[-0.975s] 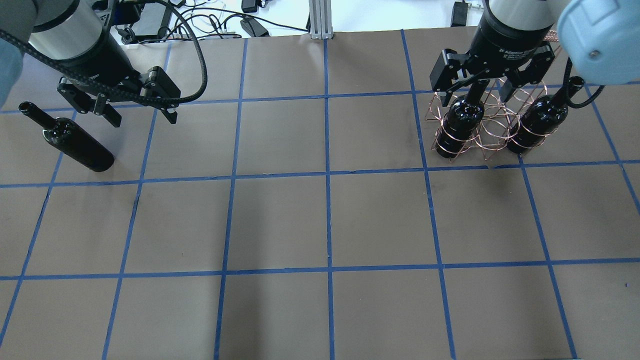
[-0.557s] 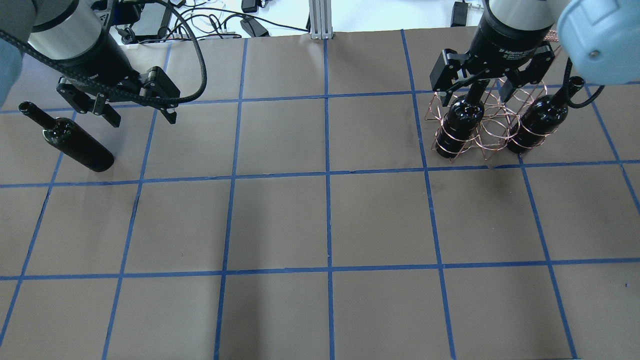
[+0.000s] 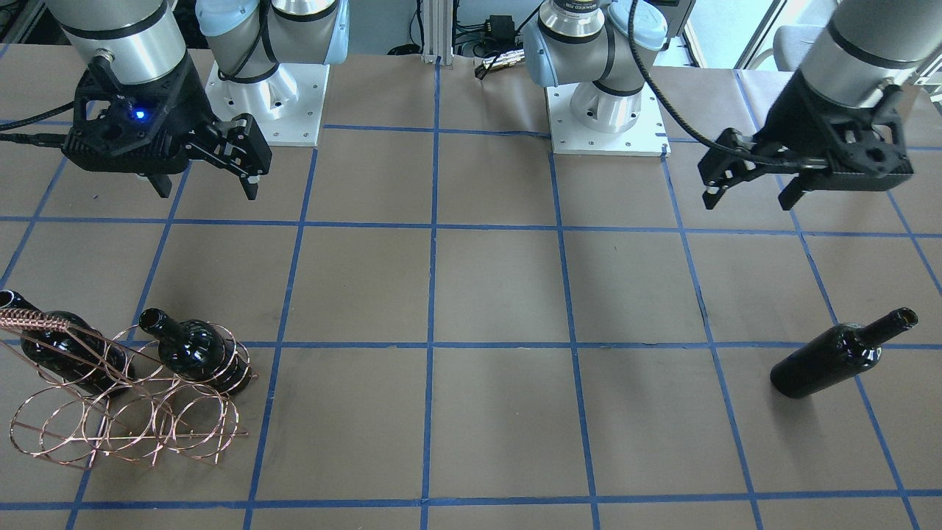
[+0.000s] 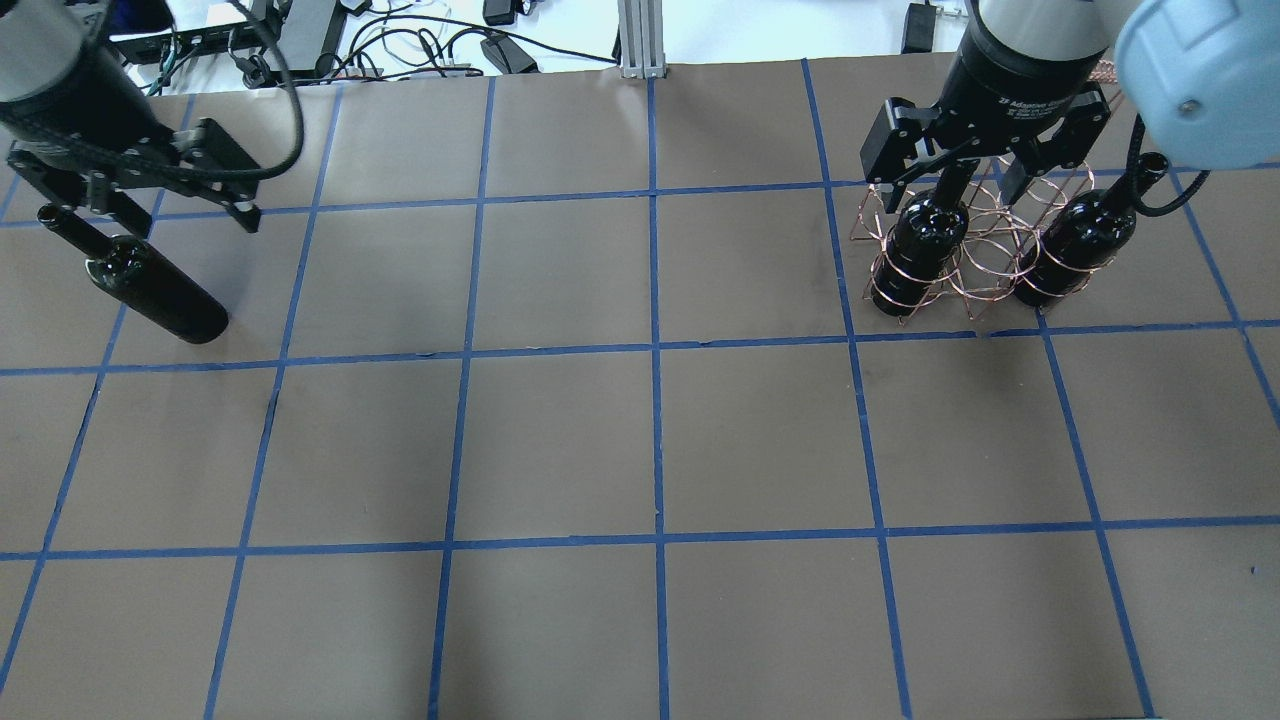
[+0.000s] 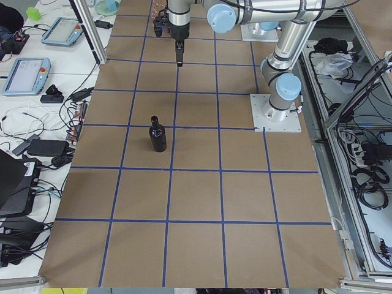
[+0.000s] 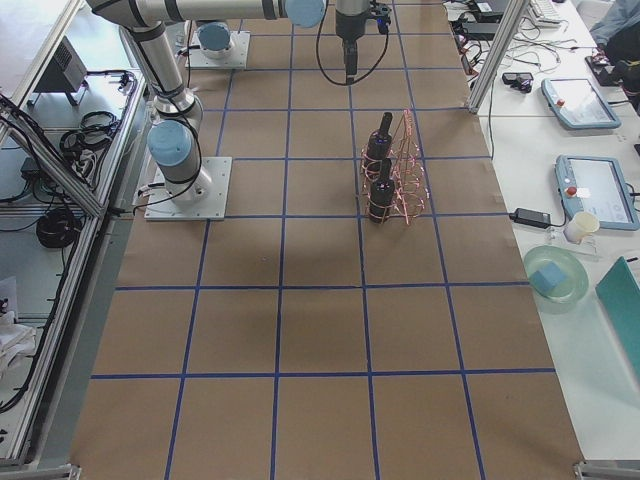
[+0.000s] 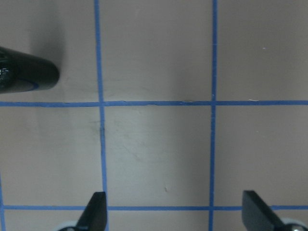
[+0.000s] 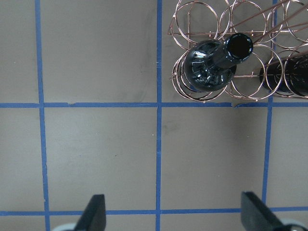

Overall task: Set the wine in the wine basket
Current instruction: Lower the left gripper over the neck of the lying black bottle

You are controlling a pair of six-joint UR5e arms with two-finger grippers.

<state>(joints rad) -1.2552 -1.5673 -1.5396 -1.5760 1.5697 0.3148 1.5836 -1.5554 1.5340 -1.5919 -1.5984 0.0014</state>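
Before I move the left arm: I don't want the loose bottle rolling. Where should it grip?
Probably mid-body on the bottle, the left pincer coming straight down, jaws across its width. It lies on its side, so a sideways approach could roll it.

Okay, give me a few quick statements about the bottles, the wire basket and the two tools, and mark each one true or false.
1. The wine basket holds two bottles. True.
2. The third bottle stands upright on the table. False: it lies on its side on the table, away from the basket.
3. The left tool is shut on the third bottle. False: it is open and empty, and the front view shows it apart from the bottle.
4. The right tool is open and holds nothing. True.
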